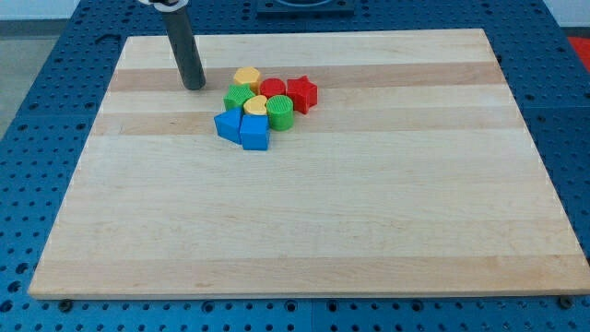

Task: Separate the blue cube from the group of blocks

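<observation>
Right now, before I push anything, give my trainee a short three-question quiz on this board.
1. True or false: my tip touches the blue cube.
2. Which block sits farthest toward the view's right? A) red star B) yellow block at the cluster's top C) second blue block
3. Fill in: my tip stands to the view's ____ of the cluster.

Key: 1 false, it stands apart, up and left of the blocks. 2 A. 3 left.
</observation>
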`<control>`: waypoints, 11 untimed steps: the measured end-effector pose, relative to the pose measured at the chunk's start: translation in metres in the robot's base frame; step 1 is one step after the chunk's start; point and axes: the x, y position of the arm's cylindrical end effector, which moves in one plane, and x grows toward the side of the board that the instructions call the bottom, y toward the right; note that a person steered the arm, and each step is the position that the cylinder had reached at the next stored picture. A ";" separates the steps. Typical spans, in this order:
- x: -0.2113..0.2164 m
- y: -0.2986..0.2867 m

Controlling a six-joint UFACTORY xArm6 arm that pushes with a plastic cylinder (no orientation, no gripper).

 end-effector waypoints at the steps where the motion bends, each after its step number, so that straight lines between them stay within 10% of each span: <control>1: 0.038 0.024; 11: 0.110 0.142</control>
